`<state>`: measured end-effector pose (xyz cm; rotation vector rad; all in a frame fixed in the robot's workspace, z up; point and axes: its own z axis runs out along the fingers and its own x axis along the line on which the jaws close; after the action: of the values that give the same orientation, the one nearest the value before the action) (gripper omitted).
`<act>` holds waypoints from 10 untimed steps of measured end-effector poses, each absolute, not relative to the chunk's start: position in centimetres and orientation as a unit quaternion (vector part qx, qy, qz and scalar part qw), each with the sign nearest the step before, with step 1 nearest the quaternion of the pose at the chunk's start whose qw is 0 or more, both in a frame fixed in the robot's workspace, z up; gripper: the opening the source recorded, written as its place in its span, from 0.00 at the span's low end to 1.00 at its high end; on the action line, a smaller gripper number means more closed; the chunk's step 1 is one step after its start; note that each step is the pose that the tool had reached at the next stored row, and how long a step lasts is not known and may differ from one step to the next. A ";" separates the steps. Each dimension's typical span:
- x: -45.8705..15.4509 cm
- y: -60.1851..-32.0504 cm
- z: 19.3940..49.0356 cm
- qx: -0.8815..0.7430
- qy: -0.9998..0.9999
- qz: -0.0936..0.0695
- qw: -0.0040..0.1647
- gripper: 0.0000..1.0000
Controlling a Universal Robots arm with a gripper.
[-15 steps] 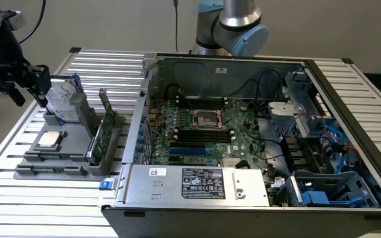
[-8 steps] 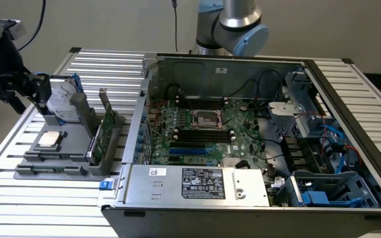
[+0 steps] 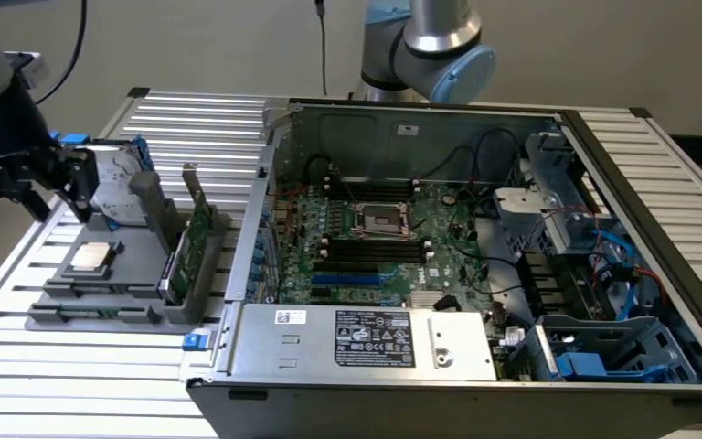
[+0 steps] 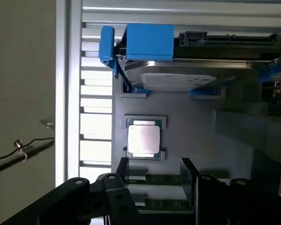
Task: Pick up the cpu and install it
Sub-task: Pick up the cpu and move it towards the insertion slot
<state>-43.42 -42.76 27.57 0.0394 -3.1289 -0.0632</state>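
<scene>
The cpu (image 3: 92, 256) is a small flat silver square lying in a recess of the grey holder tray (image 3: 95, 302), at the exterior view's left. My black gripper (image 3: 58, 199) hangs above the tray's far end, beside the hard drive (image 3: 117, 187), and apart from the cpu. In the wrist view the cpu (image 4: 144, 139) lies just beyond my gripper (image 4: 155, 177), whose two dark fingers (image 4: 123, 169) stand wide apart with nothing between them. The metal-framed socket (image 3: 382, 219) sits in the middle of the motherboard (image 3: 449, 261) inside the open computer case.
A silver hard drive with blue bracket (image 4: 150, 43) stands on edge at the tray's far end. Upright green cards (image 3: 193, 242) sit in the tray between the cpu and the case wall (image 3: 253, 210). A slatted metal table (image 3: 58, 366) carries everything.
</scene>
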 end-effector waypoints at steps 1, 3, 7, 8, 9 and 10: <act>-43.4 -42.8 27.4 0.015 -1.000 -0.020 0.006 0.56; -43.4 -42.8 27.0 0.019 -1.000 -0.020 0.006 0.58; -43.4 -42.9 26.3 0.025 -0.999 -0.020 0.006 0.64; -43.4 -42.9 26.1 0.026 -0.999 -0.020 0.006 0.64; -43.4 -42.9 25.9 0.027 -0.999 -0.020 0.006 0.64; -43.3 -42.9 25.7 0.028 -0.999 -0.020 0.006 0.64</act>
<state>-43.34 -42.88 25.75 0.0861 -3.1275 -0.0629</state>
